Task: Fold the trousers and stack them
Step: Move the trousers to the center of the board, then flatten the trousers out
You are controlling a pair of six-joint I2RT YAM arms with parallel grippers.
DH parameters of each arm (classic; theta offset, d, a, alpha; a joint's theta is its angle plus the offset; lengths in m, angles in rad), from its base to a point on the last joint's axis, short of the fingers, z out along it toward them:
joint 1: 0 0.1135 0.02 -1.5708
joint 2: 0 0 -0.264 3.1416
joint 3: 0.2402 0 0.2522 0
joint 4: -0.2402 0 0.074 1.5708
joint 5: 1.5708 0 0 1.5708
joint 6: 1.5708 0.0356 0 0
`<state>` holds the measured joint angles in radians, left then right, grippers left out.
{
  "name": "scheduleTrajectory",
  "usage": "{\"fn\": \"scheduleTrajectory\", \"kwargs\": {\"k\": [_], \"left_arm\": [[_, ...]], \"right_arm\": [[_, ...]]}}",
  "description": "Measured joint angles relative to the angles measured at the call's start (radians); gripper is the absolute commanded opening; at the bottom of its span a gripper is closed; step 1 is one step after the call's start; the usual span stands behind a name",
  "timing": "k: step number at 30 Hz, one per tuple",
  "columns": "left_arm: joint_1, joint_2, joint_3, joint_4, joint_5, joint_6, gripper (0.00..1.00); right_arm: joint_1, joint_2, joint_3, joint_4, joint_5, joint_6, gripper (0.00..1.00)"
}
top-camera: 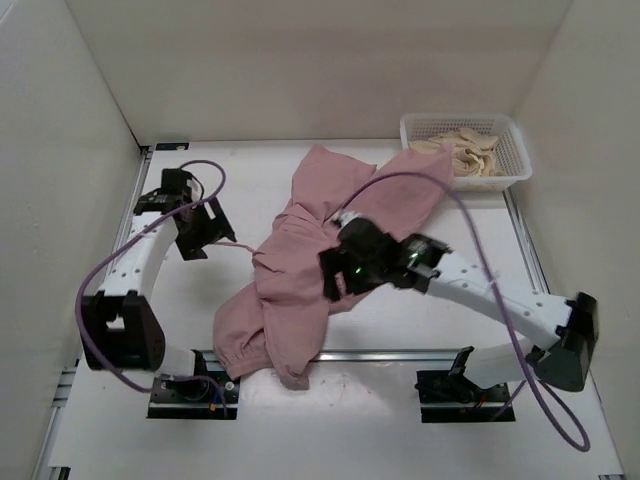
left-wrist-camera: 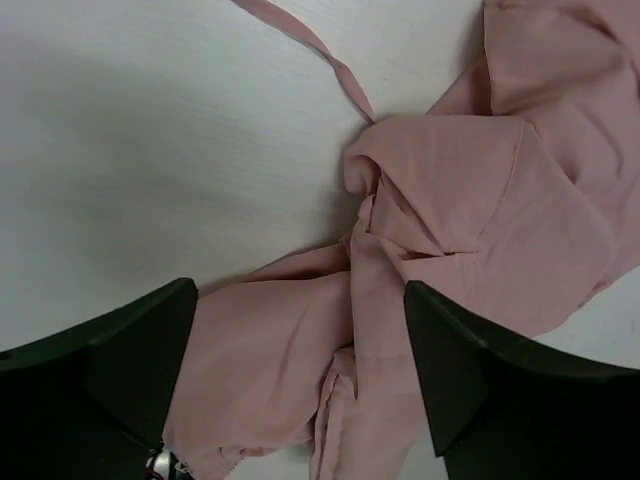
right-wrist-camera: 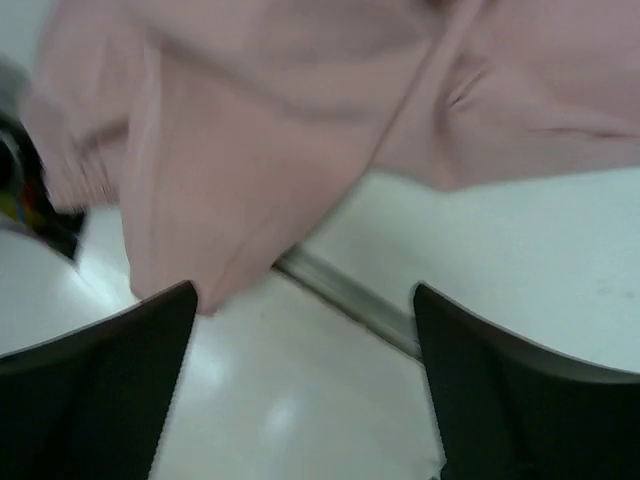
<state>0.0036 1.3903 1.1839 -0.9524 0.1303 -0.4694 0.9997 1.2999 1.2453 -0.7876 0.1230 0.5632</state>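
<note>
The dusty-pink trousers lie crumpled across the middle of the table, one end reaching the white basket, the other hanging over the near metal rail. My left gripper is open and empty, left of the fabric; its wrist view shows bunched trousers and a thin strap between and beyond its fingers. My right gripper is open and empty, hovering over the trousers' middle; its wrist view shows a hanging fabric edge above the rail.
A white basket holding cream-coloured cloth stands at the back right. A metal rail runs along the near edge. White walls enclose the table on the left, back and right. Purple cables loop from both arms.
</note>
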Motion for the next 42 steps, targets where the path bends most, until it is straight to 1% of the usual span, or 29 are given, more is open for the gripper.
{"fn": "scheduleTrajectory", "kwargs": {"k": [1, 3, 6, 7, 9, 10, 11, 12, 13, 14, 15, 16, 17, 21, 24, 27, 29, 33, 36, 38, 40, 41, 42], "left_arm": [[-0.025, 0.042, 0.001, 0.011, 0.013, -0.002, 0.99], [-0.076, 0.13, 0.026, 0.029, 0.032, -0.007, 0.99], [-0.15, 0.278, 0.111, 0.05, 0.051, -0.011, 0.99], [-0.173, 0.331, 0.148, 0.063, 0.055, -0.013, 0.96], [-0.208, 0.423, 0.214, 0.082, 0.063, -0.024, 0.79], [-0.224, 0.462, 0.24, 0.09, 0.069, -0.029, 0.67], [-0.24, 0.496, 0.262, 0.097, 0.074, -0.035, 0.56], [-0.252, 0.523, 0.279, 0.099, 0.078, -0.037, 0.32], [-0.263, 0.546, 0.291, 0.101, 0.086, -0.041, 0.19], [-0.269, 0.561, 0.297, 0.103, 0.091, -0.043, 0.1], [-0.273, 0.57, 0.301, 0.101, 0.095, -0.041, 0.1], [-0.274, 0.576, 0.303, 0.099, 0.097, -0.039, 0.1], [-0.274, 0.578, 0.304, 0.097, 0.099, -0.037, 0.1], [-0.273, 0.576, 0.323, 0.092, 0.102, -0.039, 0.1], [-0.271, 0.566, 0.343, 0.088, 0.099, -0.04, 0.1], [-0.261, 0.548, 0.394, 0.074, 0.096, -0.041, 0.1], [-0.251, 0.535, 0.454, 0.06, 0.098, -0.044, 0.1], [-0.218, 0.509, 0.597, 0.025, 0.1, -0.051, 0.1], [-0.188, 0.476, 0.732, -0.022, 0.1, -0.06, 0.1], [-0.166, 0.445, 0.83, -0.05, 0.1, -0.066, 0.1], [-0.14, 0.421, 0.961, -0.08, 0.111, -0.074, 0.1], [-0.103, 0.388, 1.113, -0.105, 0.155, -0.086, 0.1], [-0.092, 0.36, 1.145, -0.109, 0.177, -0.089, 0.1]], "right_arm": [[0.069, 0.025, -0.011, 0.001, 0.002, 0.019, 1.0], [0.22, 0.114, -0.011, 0.004, 0.008, 0.039, 1.0], [0.343, 0.215, 0.01, -0.005, 0.007, 0.039, 1.0], [0.374, 0.252, 0.032, -0.009, 0.007, 0.031, 1.0], [0.421, 0.321, 0.081, 0.0, 0.005, 0.015, 1.0], [0.437, 0.351, 0.107, 0.006, 0.002, 0.005, 1.0], [0.448, 0.381, 0.131, 0.019, -0.003, -0.005, 0.97], [0.456, 0.414, 0.153, 0.032, -0.01, -0.018, 0.83], [0.46, 0.442, 0.171, 0.039, -0.013, -0.031, 0.68], [0.462, 0.475, 0.187, 0.048, -0.015, -0.039, 0.5], [0.461, 0.496, 0.192, 0.056, -0.016, -0.05, 0.32], [0.461, 0.521, 0.194, 0.06, -0.014, -0.056, 0.06], [0.461, 0.539, 0.195, 0.059, -0.014, -0.057, 0.0], [0.454, 0.568, 0.19, 0.051, 0.021, -0.041, 0.0], [0.441, 0.527, 0.15, 0.046, 0.085, -0.016, 0.0], [0.399, 0.42, 0.075, 0.0, 0.154, 0.006, 0.0], [0.342, 0.319, 0.039, -0.059, 0.219, 0.007, 0.0], [0.191, 0.153, 0.055, -0.159, 0.362, -0.035, 0.0], [0.051, 0.095, 0.153, -0.218, 0.457, -0.106, 0.0], [-0.038, 0.078, 0.257, -0.239, 0.501, -0.164, 0.0], [-0.108, 0.069, 0.378, -0.233, 0.542, -0.219, 0.0], [-0.154, 0.057, 0.519, -0.202, 0.595, -0.266, 0.0], [-0.158, 0.043, 0.552, -0.175, 0.618, -0.278, 0.0]]}}
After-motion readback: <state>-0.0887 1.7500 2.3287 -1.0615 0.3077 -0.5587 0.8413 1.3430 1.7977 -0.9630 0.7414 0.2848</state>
